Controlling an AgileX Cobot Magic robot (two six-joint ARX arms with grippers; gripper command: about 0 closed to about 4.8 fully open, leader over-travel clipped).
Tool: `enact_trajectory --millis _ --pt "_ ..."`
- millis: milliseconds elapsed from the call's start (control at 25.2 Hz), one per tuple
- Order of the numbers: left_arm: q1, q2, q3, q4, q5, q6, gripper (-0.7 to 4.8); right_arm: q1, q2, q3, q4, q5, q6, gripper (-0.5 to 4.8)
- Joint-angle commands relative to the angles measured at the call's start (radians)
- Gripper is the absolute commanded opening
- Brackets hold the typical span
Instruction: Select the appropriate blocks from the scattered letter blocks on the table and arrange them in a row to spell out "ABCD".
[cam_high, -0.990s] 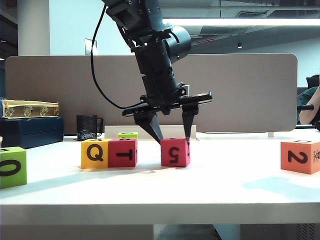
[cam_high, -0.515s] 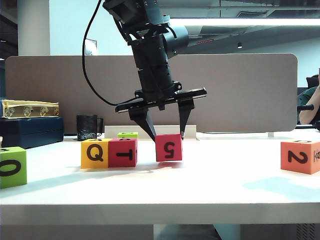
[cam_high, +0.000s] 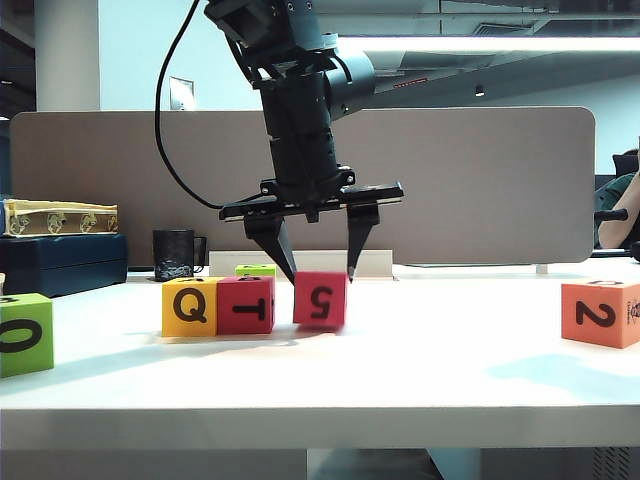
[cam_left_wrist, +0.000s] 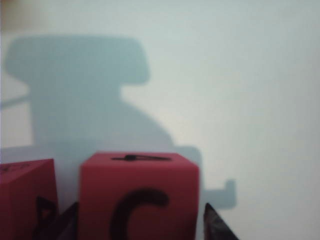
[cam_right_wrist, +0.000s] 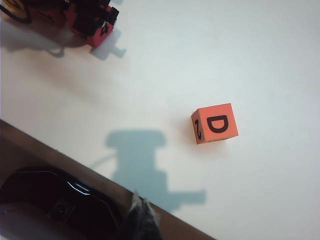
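Note:
My left gripper (cam_high: 319, 275) points down over the magenta-red block marked 5 (cam_high: 320, 298), one finger on each side. In the left wrist view this block (cam_left_wrist: 140, 200) shows a C on top, and a thin gap separates it from one fingertip (cam_left_wrist: 212, 222), so the gripper (cam_left_wrist: 140, 220) is open. The block tilts just above the table (cam_high: 430, 370), a small gap right of the magenta T block (cam_high: 246, 305), which touches the yellow Q block (cam_high: 189, 306). The orange block (cam_high: 600, 313) marked 2 stands far right; its top reads D (cam_right_wrist: 215, 123). My right gripper (cam_right_wrist: 141, 212) hangs shut, off the table's edge.
A lime-green block marked 0 (cam_high: 25, 333) sits at the front left. A smaller green cube (cam_high: 256, 270) lies behind the T block. A black mug (cam_high: 174, 254) and stacked boxes (cam_high: 60, 262) stand at the back left, before the grey-brown divider panel (cam_high: 480, 180).
My left gripper carried the 5 block leftward toward the T block, lifting it briefly and setting it lower again. The wrist rolled level and the fingers have spread slightly.

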Motion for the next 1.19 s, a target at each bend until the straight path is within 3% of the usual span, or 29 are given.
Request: enact_trajectory --millis 40,198,475,713,911,951,1070,1189 --pt "-0.002 -0.005 0.003 0.018 0.005 -0.005 3.5 0.002 -0.002 0.004 0.008 0.001 -0.002 -0.01" --pt "-0.002 -0.005 0.003 0.029 0.004 0.001 3.5 0.002 -0.002 0.004 0.008 0.0 -0.002 -0.01" --pt "0.011 -0.006 0.003 0.103 -0.003 0.147 3.51 0.002 -0.002 0.004 -0.003 -0.002 -0.002 -0.01" --pt "0.003 -0.038 0.003 0.215 0.019 0.365 3.5 0.002 -0.002 0.004 0.029 -0.002 -0.002 -0.02" --pt "-0.036 -0.04 0.003 0.228 0.179 0.526 3.51 0.002 -0.002 0.004 0.056 -0.001 -0.002 -0.01" --pt "-0.05 -0.04 0.003 0.233 0.182 0.552 3.58 0.002 -0.002 0.004 0.057 -0.001 -0.002 -0.02" --pt "-0.102 -0.04 0.003 0.265 0.182 0.613 4.79 0.002 -0.002 0.004 0.071 0.003 -0.002 -0.01" --pt "-0.142 -0.033 0.003 0.32 0.188 0.616 4.79 0.002 -0.003 0.005 0.073 0.012 -0.002 -0.02"
